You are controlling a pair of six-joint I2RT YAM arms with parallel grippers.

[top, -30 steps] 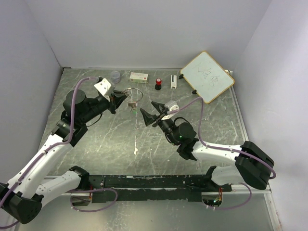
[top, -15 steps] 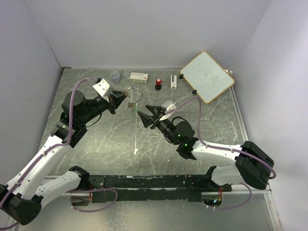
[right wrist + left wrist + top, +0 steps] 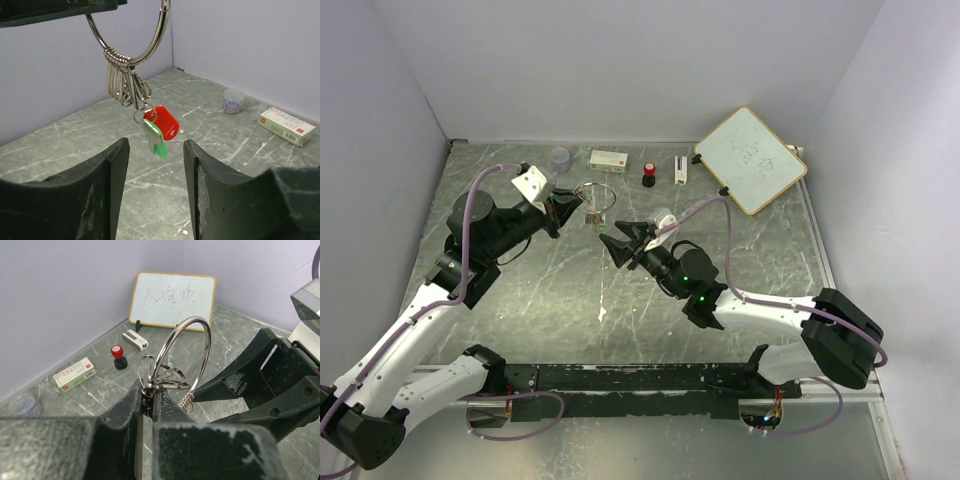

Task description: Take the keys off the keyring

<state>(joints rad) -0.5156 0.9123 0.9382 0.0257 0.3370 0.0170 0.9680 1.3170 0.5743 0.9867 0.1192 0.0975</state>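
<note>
Change over the last second: right tool (image 3: 620, 237) has slid in toward the keyring (image 3: 182, 352) and its gap has narrowed. It's half spread and empty. In the right wrist view the keys hang just under the keyring, framed between the two fingers: red key (image 3: 165, 122) behind, green key (image 3: 156, 140) in front. No contact visible, and I can't tell whether the keys sit inside the jaws or just past the tips.

Left tool (image 3: 147, 402) hasn't shifted. It's pressed together, pinching the keyring at its base, where the small linked loops gather, and holding it up off the worktop (image 3: 570, 300). The big loop stands above the pinch, and both keys are on it.

My read: this is the approach for grabbing a key. Nothing is off yet, so the task is at an early stage.

Room around the keyring:
- Below: bare marble with a good drop under the keys, so there's space to pull down.
- Toward the back wall: clear cup (image 3: 559, 157), small box (image 3: 608, 158) and red-topped knob (image 3: 648, 176) in a row, near but apart from it.
- Far side past the right tool: whiteboard (image 3: 750, 160), well apart.
- The tight spot is between the two tools, which face each other almost nose to nose. Closing on both keys at once looks likely, since they overlap.
</note>
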